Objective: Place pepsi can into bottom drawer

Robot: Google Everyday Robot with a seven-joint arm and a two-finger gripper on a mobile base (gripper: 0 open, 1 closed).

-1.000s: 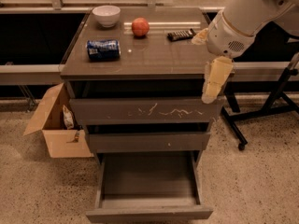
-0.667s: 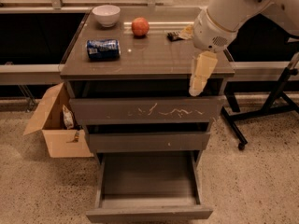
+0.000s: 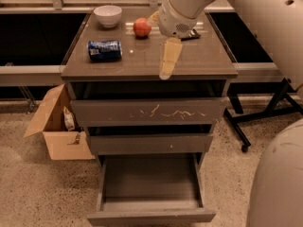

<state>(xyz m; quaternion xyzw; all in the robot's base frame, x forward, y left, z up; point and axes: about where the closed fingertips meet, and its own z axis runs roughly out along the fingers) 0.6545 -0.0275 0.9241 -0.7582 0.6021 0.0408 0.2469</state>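
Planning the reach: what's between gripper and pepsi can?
Nothing: the camera view shows only bare cabinet top between the gripper, above the top's front edge, and the pepsi can.

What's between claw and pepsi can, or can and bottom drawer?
Nothing visible. Claw hangs over the cabinet top right of the pepsi can, bare surface between; bottom drawer stands open below.

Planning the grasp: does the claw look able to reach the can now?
Probably yes: the claw hangs over the cabinet top beside the can, and nothing stands between them.
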